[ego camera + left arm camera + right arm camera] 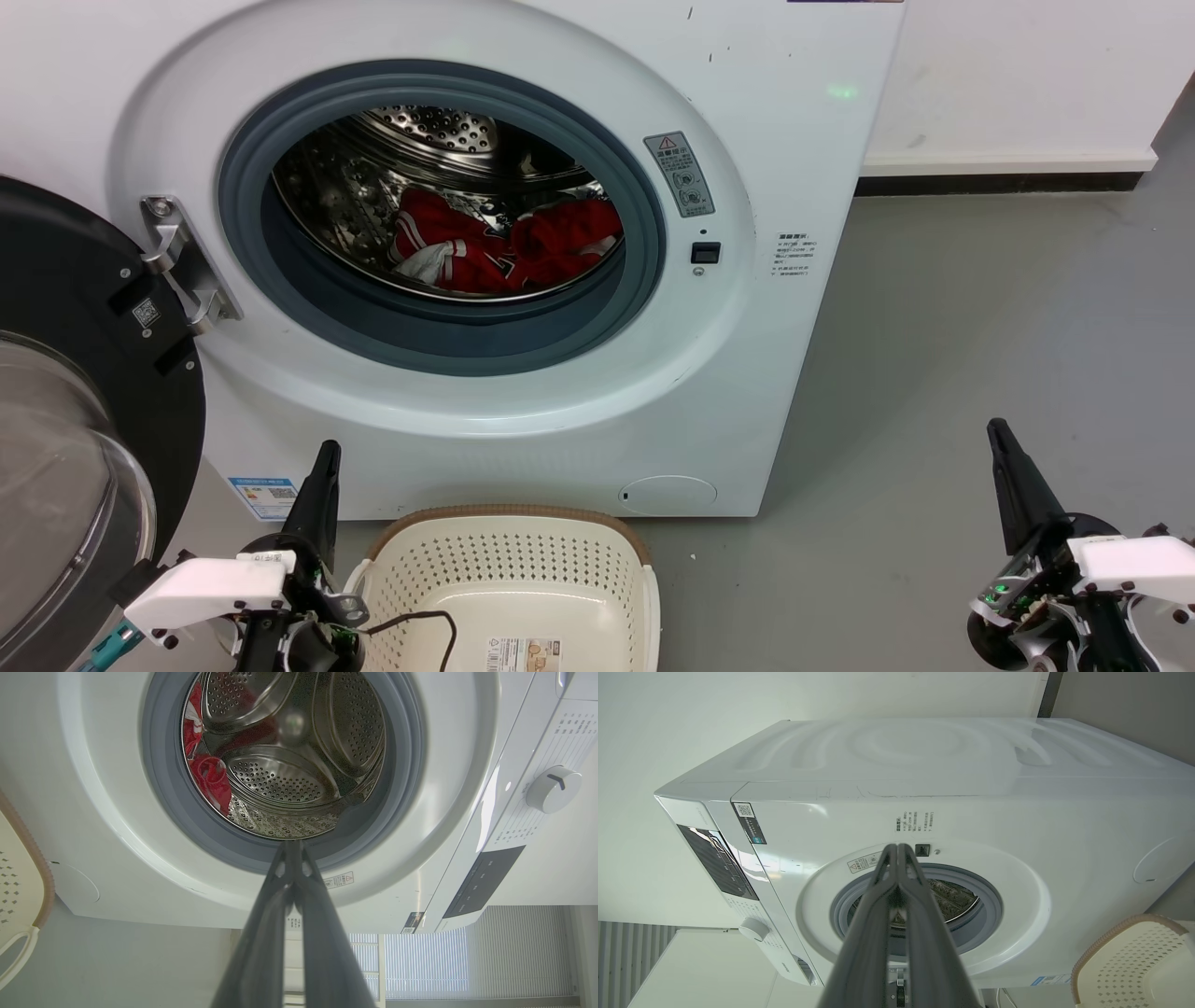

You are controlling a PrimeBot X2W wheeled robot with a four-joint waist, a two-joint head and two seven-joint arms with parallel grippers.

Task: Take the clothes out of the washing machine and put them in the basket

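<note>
Both the left gripper (327,459) and right gripper (1001,434) are pinched together, empty; the clothes (504,247) heap on the bottom of the drum (429,126), behind its front lip; a shallow pinch dragged over the grey seal (448,345) could drop fabric on the floor (934,327), short of the basket (509,513).

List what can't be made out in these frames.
- Number of clothes: head view; they are bunched together, with the lower part behind the grey porthole rim.
- Drum contents: right wrist view; the right tool covers the middle of the porthole.
- Basket: head view; near end cut off by the bottom edge.
- Warning sticker: head view; text too small to read.
- Door: head view; cut off by the left edge.
</note>
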